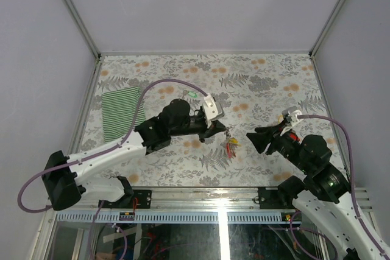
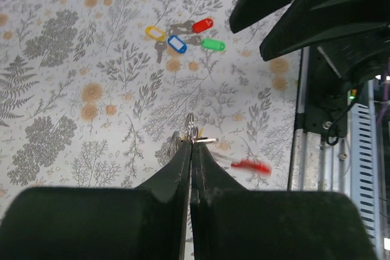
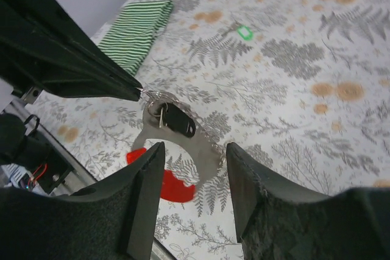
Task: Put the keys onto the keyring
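- left gripper (image 2: 192,143): jaws pinched shut on the keyring (image 2: 191,126), which they hold clear of the table (image 1: 268,89), well away from the green striped cloth (image 1: 122,114) on the left-arm side.
- the keyring: thin grey metal loop with a red tag (image 2: 250,165) and a dark fob (image 3: 177,120) dangling under it. Looks light, hard and springy. It swings freely, and the red tag is blurred in the left wrist view.
- Grip judgement: bare metal is slick, so hold the ring at its rim as the jaws do now. The hanging tags are no good to hold, they would only pivot.
- right gripper (image 3: 195,147): jaws apart, nothing in them, near the dangling bunch but not touching it, farther from the cloth than the bunch is.
- loose keys (image 2: 183,36): small metal blades with yellow, blue, red and green plastic heads, bunched flat on the table, farther from the cloth than the keyring. Tiny, light and likely to skid, so take one by its plastic head.
- green tag (image 1: 192,94): lies alone near the cloth's far corner, toward the keyring side. Cannot tell if a blade is attached.
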{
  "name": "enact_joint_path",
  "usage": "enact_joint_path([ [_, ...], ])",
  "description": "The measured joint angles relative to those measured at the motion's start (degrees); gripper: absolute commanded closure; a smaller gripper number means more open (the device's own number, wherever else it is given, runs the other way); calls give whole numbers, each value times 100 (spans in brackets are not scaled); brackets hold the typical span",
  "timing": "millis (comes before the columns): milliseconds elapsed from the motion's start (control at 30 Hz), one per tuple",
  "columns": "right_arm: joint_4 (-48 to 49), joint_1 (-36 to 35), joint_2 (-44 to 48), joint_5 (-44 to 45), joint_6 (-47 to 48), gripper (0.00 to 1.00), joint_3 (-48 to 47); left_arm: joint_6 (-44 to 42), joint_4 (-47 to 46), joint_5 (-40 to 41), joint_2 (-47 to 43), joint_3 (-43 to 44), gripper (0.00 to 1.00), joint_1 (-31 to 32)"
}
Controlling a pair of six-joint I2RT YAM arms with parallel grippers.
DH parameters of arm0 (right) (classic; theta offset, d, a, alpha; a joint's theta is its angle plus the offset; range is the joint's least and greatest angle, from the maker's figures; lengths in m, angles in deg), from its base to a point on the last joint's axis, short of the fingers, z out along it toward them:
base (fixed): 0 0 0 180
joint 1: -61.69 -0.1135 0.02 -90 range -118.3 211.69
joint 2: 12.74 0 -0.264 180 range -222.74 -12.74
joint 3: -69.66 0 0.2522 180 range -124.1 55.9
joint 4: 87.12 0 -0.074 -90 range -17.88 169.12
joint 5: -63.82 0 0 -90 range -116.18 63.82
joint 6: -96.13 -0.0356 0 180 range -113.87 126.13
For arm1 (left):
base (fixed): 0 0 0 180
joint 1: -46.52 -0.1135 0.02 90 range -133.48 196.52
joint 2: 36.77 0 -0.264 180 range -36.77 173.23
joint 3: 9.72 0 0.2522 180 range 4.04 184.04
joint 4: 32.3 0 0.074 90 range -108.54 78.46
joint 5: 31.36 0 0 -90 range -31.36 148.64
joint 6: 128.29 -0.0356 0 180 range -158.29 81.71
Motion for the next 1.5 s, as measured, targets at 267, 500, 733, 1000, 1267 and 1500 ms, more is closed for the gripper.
enact_joint_path([
  [267,345,0,-229,-946,734,46,-328,85,234,-507,-570,2,100,0],
  [500,398,0,-619,-1740,1008,45,-527,140,402,-809,-800,2,100,0],
  [733,487,2,-1003,-2004,699,55,-782,142,632,-1163,-901,103,100,0],
  [1000,457,4,-1226,-2153,507,53,-1029,-59,1054,-1908,-944,568,100,0],
  [1267,258,4,-1276,-2868,767,44,-1069,-533,1814,-2374,-778,1167,100,0],
  [1500,501,4,-1349,-3414,774,45,-999,-706,2063,-2702,-667,1349,100,0],
])
